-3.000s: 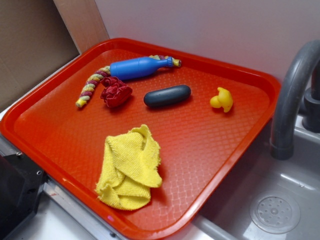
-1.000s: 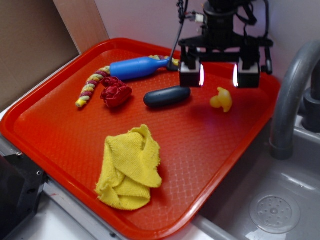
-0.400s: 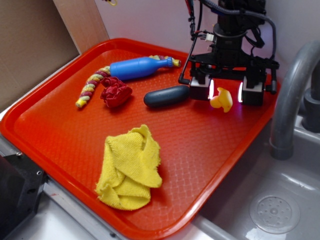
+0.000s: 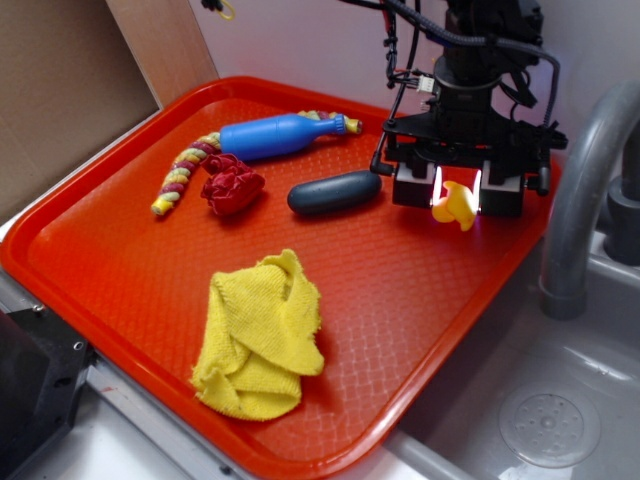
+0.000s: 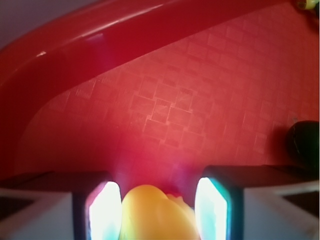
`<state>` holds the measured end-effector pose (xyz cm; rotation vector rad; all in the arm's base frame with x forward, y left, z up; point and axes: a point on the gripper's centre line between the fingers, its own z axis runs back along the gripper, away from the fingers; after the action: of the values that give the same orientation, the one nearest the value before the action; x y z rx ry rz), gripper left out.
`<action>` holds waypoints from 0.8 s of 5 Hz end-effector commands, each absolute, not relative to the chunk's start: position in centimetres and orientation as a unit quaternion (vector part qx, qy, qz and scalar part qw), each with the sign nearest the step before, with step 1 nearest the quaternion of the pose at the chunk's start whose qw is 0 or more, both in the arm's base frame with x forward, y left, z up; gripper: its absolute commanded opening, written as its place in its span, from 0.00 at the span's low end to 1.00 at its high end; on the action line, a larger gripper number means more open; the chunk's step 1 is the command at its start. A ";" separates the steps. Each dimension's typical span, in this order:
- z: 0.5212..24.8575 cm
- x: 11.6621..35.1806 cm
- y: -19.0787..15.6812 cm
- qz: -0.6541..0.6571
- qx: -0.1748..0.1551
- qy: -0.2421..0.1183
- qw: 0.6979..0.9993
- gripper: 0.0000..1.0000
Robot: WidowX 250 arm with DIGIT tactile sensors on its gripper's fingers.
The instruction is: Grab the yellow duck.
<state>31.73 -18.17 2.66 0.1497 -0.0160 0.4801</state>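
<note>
While the yellow duck (image 4: 457,203) sits at about three o'clock on the red tray (image 4: 120,290), we see it bracketed by the pincer (image 4: 458,192), whose two glowing pads stand on either side of it. From the wrist view the duck (image 5: 152,214) fills the gap between the lit fingers (image 5: 104,210); the pads already press on it. The jaws are parted about the duck's width.

Smooth and rounded, the duck has a glossy rubbery look. Close at its nine o'clock lies a dark oval bar (image 4: 334,192), matte and pebble-like, its tip just beside the near finger block. Beyond the duck at three o'clock the tray's raised rim runs near, leaving little room that side. Past the rim stands a curved grey faucet (image 4: 578,200) over a grey sink (image 4: 560,400) with a round drain.

Toward ten o'clock of the tray we see a blue plastic bottle (image 4: 275,134) touching a braided rope (image 4: 185,170), and a crumpled red scrunchie (image 4: 231,184) near them. At six o'clock a yellow woven cloth (image 4: 258,335) lies bunched, well apart from the duck. Between them the tray's diamond-textured floor is bare.
</note>
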 end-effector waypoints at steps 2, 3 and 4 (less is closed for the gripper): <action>12.2 31.9 -12.3 0.161 0.028 0.013 0.986 0.00; 15.9 30.4 -9.8 0.107 0.011 0.002 0.994 0.00; 19.3 27.7 -8.3 0.089 -0.008 -0.042 0.995 0.00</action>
<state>27.19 -9.64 18.40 -0.0025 -0.0310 0.1723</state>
